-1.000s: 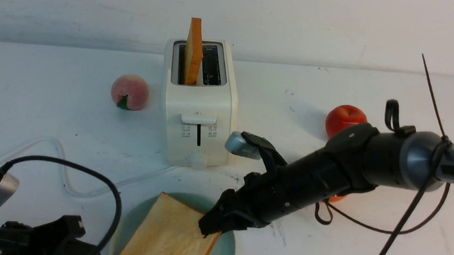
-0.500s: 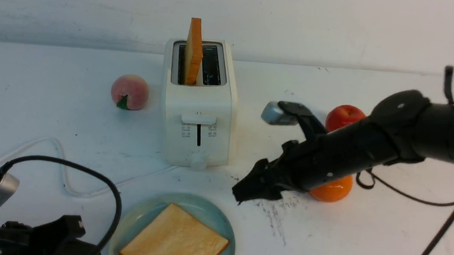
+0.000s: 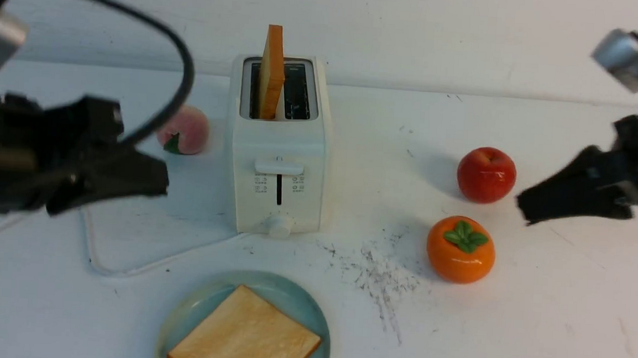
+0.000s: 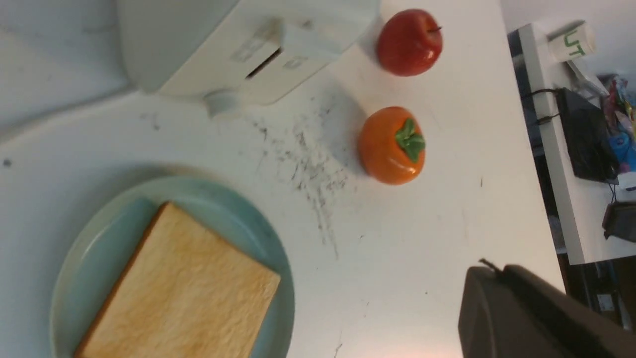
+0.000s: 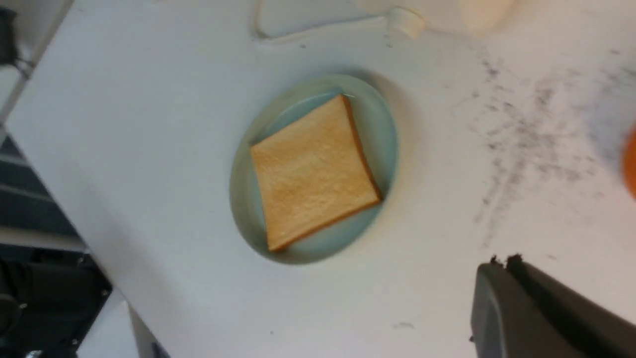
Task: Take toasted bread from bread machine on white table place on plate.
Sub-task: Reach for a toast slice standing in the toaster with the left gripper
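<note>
1st toast (image 3: 245,338) lies flat on plate (image 3: 318,325) at near edge of table (image 3: 538,314); 2nd toast (image 3: 272,71) stands upright in left slot of toaster (image 3: 278,165). L gripper (image 3: 155,183) hovers left of toaster, jaws pinched together, empty. R gripper (image 3: 525,211) hovers far right near apple (image 3: 486,174), jaws closed, empty.

one slice (image 3: 244,338) flat on plate (image 3: 289,299), other slice (image 3: 272,71) upright in toaster (image 3: 282,149).
</note>
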You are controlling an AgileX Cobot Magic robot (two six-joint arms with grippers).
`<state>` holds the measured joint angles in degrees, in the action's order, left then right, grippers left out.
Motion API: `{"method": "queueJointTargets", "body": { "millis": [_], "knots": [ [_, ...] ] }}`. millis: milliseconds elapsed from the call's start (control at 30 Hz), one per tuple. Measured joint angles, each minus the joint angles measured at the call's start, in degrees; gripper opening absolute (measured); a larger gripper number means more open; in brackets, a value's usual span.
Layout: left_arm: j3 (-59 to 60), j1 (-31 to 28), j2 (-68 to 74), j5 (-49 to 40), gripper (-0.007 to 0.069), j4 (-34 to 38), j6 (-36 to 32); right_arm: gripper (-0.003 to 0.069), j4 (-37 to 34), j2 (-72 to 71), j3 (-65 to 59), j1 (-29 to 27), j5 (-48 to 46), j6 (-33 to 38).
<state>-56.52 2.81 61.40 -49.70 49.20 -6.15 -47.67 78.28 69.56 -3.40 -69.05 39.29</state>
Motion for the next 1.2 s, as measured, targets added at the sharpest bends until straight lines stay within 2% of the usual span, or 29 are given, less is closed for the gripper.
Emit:
{"method": "queueJointTargets", "body": {
  "millis": [33, 67, 100, 233, 333, 400, 500, 600, 667, 867, 1100, 1200],
  "knots": [
    [-5.02, 0.00, 1.91, -2.17, -0.0014, -1.12, 1.29, -0.0008, 4.34, -3.04, 0.00, -1.75, -0.51, -3.52],
    [-5.02, 0.00, 2.24, -2.17, -0.0014, -1.31, 1.53, -0.0008, 4.34, -3.48, 0.00, -2.02, -0.57, -4.17],
    [-11.08, 0.00, 5.03, -4.91, -0.0014, -2.91, 3.82, -0.0006, 10.53, -6.54, 0.00, -3.69, -1.08, -9.62],
    [-20.79, 1.38, 11.28, -9.92, -0.0014, -5.30, 7.41, -0.0004, 25.95, -14.75, 0.00, -4.83, -1.86, -21.81],
    [-26.06, 6.78, 15.55, -10.97, -0.0014, -7.83, 8.54, -0.0004, 33.42, -21.17, 0.00, -4.88, -2.18, -29.31],
    [-29.45, 11.41, 18.71, -10.21, -0.0014, -11.00, 11.53, -0.0004, 35.04, -26.10, 0.00, -4.74, -0.67, -31.18],
    [-32.86, 15.27, 22.07, -8.71, -0.0014, -16.35, 16.57, -0.0004, 34.61, -30.90, -0.78, -4.42, 3.57, -31.79],
    [-40.32, 18.59, 29.44, -7.37, -0.0014, -29.10, 26.53, -0.0004, 29.09, -38.96, -5.11, -4.34, 14.61, -32.04],
    [-43.90, 19.33, 33.30, -7.82, -0.0014, -34.05, 29.46, -0.0002, 25.59, -40.98, -7.49, -4.34, 18.78, -30.47],
    [-54.49, 19.77, 43.27, -10.92, 0.0002, -38.77, 33.33, -0.0001, 18.74, -41.00, -14.03, -4.34, 22.21, -24.91],
    [-61.60, 19.77, 50.51, -10.51, 0.0175, -47.54, 34.08, -0.0001, 17.95, -36.92, -14.79, -4.34, 23.27, -23.94],
    [-62.33, 19.77, 51.68, -8.50, 0.0258, -48.80, 35.06, -0.0001, 16.90, -35.03, -14.83, -4.34, 23.38, -23.89]
  ]
}}
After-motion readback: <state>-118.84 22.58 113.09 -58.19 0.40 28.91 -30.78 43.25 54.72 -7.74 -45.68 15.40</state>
